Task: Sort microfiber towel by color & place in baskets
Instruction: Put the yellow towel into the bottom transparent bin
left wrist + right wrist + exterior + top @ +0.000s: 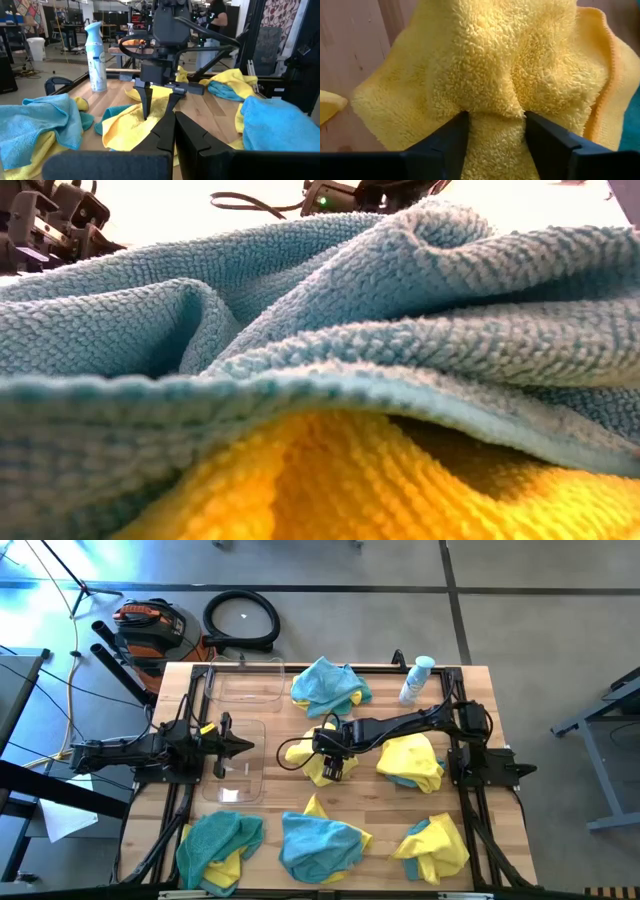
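Note:
My right gripper [335, 768] reaches to the table's middle and points down onto a yellow microfiber towel [312, 762] lying crumpled on the wood; it is closing on that towel. The left wrist view shows this gripper [160, 112] standing upright in the yellow towel [132, 122]. My left gripper [243, 748] hovers shut over the nearer clear basket [232, 785], touching nothing; its fingers [175, 131] show together. The second clear basket [245, 690] stands at the far left. My right gripper [495, 137] is closing on a raised fold of the yellow towel [495, 117] between its two fingers [452, 137], coming from above and pointing down. Creases run out from the raised ridge. The rest of the towel lies spread on the table.
Mixed teal and yellow towel piles lie at the far middle [328, 685], right of centre [410, 762] and along the near edge [218, 845] [320, 845] [432, 848]. A white-and-blue bottle [416, 680] stands far right. A teal towel over a yellow one [320, 330] fills the low view.

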{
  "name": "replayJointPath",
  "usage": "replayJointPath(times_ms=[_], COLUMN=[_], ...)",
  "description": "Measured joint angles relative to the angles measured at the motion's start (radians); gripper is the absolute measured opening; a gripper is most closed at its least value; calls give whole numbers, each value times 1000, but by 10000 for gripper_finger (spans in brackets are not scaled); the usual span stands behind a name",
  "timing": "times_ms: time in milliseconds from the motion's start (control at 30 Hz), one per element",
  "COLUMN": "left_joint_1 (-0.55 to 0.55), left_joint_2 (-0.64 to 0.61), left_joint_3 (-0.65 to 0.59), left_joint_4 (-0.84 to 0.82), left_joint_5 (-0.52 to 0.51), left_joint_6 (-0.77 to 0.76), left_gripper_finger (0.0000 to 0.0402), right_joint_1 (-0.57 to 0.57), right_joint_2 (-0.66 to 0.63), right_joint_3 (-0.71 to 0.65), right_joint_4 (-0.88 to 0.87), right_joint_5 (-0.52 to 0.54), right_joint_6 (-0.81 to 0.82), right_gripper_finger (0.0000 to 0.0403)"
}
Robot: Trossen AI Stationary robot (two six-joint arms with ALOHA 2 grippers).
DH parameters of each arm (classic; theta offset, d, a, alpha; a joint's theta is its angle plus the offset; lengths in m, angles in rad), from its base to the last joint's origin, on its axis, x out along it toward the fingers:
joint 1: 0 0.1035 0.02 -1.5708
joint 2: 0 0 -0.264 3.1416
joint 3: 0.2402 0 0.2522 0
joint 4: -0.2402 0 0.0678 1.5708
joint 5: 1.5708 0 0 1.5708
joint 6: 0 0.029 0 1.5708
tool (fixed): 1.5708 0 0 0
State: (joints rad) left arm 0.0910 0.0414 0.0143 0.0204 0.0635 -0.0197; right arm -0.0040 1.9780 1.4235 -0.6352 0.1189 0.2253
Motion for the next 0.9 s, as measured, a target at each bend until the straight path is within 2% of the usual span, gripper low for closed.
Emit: replayJointPath(times_ms=[67, 200, 233, 400, 567, 800, 900], left_joint_1=[0, 0, 0, 0, 0, 0, 0], left_joint_2=[0, 0, 0, 11, 66, 237, 343], left_joint_3=[5, 57, 75, 193, 346, 568, 657], left_joint_4=[0, -2, -12, -170, -322, -375, -377], left_joint_5=[0, -6, -13, -78, -138, -206, -221], left_joint_6=[-12, -2, 2, 3, -32, -39, -118], left_gripper_finger=[0, 0, 0, 0, 0, 0, 0], right_joint_1=[0, 0, 0, 0, 5, 4, 2], right_joint_2=[-1, -25, -38, -122, -248, -411, -458], right_joint_3=[0, 0, 3, 8, 9, 10, 10], right_joint_4=[-1, -21, -30, -56, -79, -83, -71], right_joint_5=[0, -4, -6, -7, 0, 34, 39], right_joint_6=[2, 9, 14, 23, -21, -75, -95], right_gripper_finger=[147, 35, 19, 25, 7, 4, 5])
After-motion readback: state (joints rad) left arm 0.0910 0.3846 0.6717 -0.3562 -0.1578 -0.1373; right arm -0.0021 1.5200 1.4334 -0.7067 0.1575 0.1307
